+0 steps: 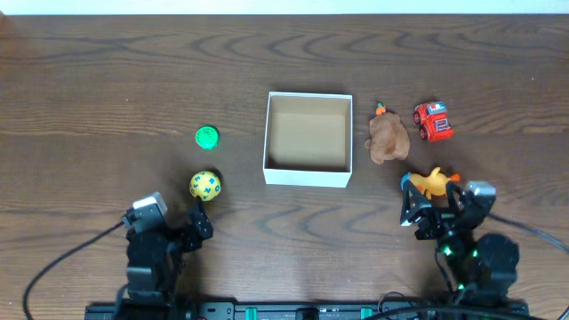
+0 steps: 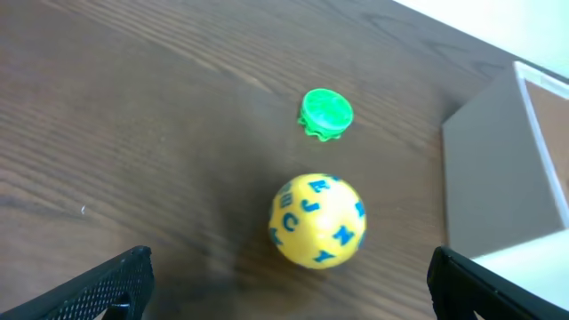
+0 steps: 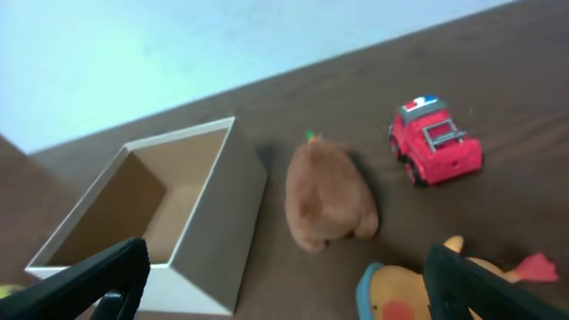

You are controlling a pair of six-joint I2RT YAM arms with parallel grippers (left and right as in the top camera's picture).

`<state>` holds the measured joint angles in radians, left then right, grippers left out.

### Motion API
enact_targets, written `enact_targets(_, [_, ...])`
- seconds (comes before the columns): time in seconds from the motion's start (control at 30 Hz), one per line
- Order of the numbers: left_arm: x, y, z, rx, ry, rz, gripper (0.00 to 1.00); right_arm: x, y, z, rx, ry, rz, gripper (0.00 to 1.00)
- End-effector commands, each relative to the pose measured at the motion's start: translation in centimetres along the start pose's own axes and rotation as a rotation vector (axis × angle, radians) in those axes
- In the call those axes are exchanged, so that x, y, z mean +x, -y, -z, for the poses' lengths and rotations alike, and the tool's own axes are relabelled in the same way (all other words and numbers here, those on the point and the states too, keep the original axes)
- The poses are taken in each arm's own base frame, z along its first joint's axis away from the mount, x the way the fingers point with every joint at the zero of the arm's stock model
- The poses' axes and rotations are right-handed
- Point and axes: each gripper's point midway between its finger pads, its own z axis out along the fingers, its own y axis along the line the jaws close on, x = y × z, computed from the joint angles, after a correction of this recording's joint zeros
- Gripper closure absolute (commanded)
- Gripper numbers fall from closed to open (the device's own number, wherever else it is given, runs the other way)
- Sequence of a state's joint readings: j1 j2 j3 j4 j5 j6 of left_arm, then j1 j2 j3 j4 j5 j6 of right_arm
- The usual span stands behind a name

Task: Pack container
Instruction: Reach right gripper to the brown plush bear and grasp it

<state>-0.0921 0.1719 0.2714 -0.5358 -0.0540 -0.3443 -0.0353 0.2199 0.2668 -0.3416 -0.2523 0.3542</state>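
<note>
Both the left gripper (image 2: 289,267) and right gripper (image 1: 434,212) are held apart and empty, and the yellow blue-lettered ball (image 2: 317,220) is framed dead ahead of the left one, with the white-walled, brown-lined square container (image 1: 307,176) set centrally, off to its right.

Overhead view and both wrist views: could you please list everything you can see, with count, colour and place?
container: one, white walls and tan inside, table centre, nothing in it
ball: one, yellow with blue letters, left of the container
green toy: one, green, small and round, beyond the ball
plush toy: one, brown, just right of the container
toy truck: one, red, right of the plush toy
yellow toy: one, yellow and orange, nearer than the plush toy
table: one, dark brown wood, under everything
left gripper: one, black, open, facing the ball
right gripper: one, black, open, by the yellow toy
</note>
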Motion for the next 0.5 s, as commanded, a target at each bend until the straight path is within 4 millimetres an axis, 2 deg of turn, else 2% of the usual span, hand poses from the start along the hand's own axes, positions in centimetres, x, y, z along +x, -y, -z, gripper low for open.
enact_targets(0.0, [-3.8,1.8,1.2,0.012,-0.010,0.011,0.02,-4.0,-2.2,0.1,-0.023,-0.037,0.088,0.01])
enact_targets(0.17, [-6.9,3.1,0.9,-0.046,-0.135,-0.003,0.02,-8.6,-3.1,-1.9,0.047,-0.227,0.103,0.01])
enact_targets(0.27, [-8.4,3.8,0.0,-0.080,-0.223,-0.046,0.02,-11.0,-4.1,-3.8,0.061,-0.366,0.127,0.01])
enact_targets(0.37, [-9.1,4.3,-1.2,-0.114,-0.317,-0.091,0.02,-12.3,-4.1,-6.2,0.118,-0.488,0.144,0.01])
enact_targets(0.47, [-9.2,4.2,-2.5,-0.159,-0.389,-0.104,0.02,-12.3,-4.2,-9.0,0.140,-0.588,0.177,0.01])
